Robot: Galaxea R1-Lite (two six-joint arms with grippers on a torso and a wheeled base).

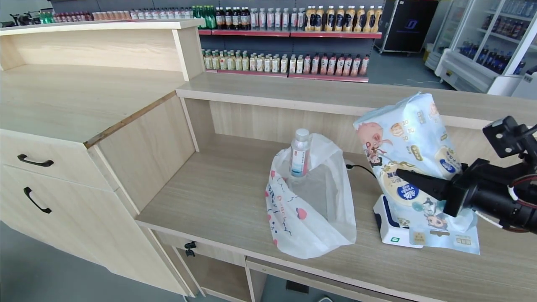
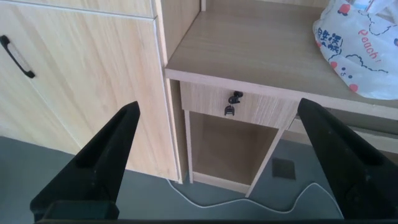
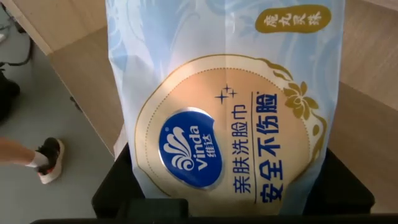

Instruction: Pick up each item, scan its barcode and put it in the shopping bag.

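The pale-blue soft plastic tissue pack point(image 1: 409, 134) is clamped in our right tool point(image 1: 407, 176). We fear it slips out, being smooth.

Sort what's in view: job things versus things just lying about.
Job: tissue pack, in the right gripper; scanner beneath it; shopping bag; bottle standing in the bag.
Lying about: shelved drinks behind the counter; key under the counter's front edge.

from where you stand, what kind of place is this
Most likely a small shop's checkout: shelves of bottled drinks behind the wooden counter, glass-door coolers beyond, and a barcode scanner beside a shopping bag.
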